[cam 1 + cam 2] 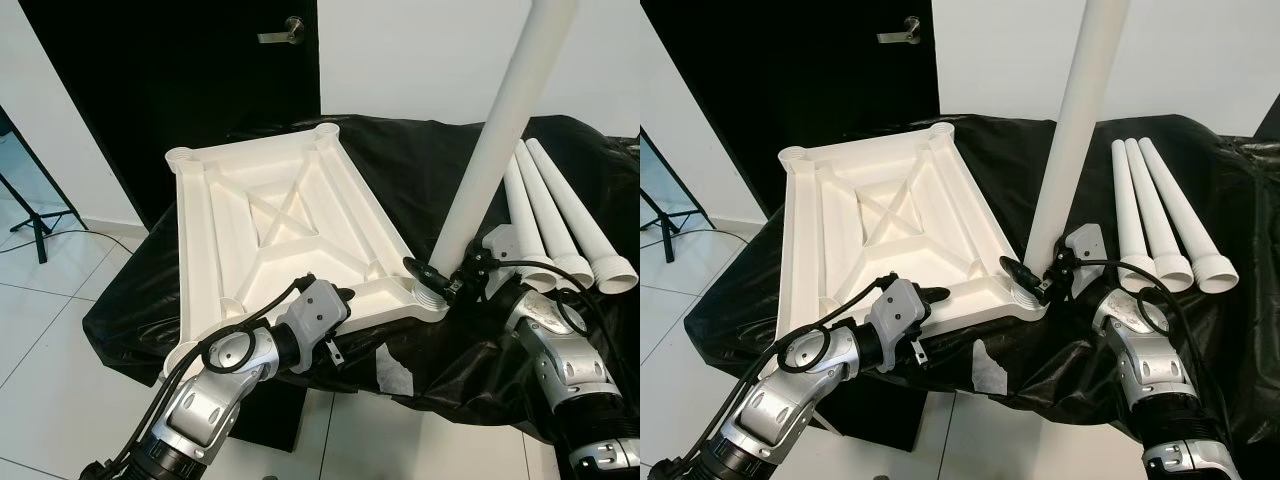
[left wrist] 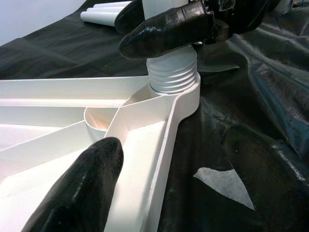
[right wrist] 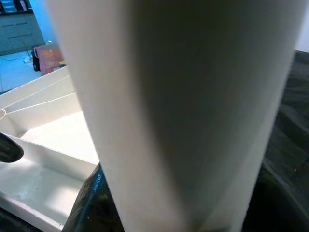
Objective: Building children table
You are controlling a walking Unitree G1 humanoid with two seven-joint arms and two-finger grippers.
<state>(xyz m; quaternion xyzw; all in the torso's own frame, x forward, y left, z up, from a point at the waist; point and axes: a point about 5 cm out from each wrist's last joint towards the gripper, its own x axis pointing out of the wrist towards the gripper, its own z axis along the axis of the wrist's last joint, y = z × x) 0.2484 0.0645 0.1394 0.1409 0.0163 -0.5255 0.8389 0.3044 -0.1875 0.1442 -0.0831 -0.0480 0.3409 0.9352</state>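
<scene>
Closest to the head camera were my two silver arms, and the left gripper [image 1: 340, 297] was the nearer one. Its black fingers [image 2: 77, 188] stood apart, one over the inside of the white tabletop [image 1: 262, 215] and one outside its near rim, so the rim passed between them. I could not tell if they were pressing it. I judged I had put them there to stop the tabletop from sliding or turning while the other arm worked.

The tabletop lay upside down on the black sheet [image 1: 400, 150] that covered the work surface, with its ribs and corner sockets facing up. That was the sensible way to lay it, because the legs go into the sockets from above.

My right gripper [image 1: 437, 276] was clenched around the lower end of one white leg [image 1: 500, 125], just above its threaded collar [image 2: 172, 72]. The leg stood nearly upright, a little tilted, with the collar sitting in the near right corner socket [image 2: 186, 94]. Several threads were still showing above the socket, so I judged the leg was not yet screwed fully in.

Three spare legs [image 1: 570, 225] lay side by side on the sheet, to the right of the tabletop, within easy reach of the right arm for the next corners.
</scene>
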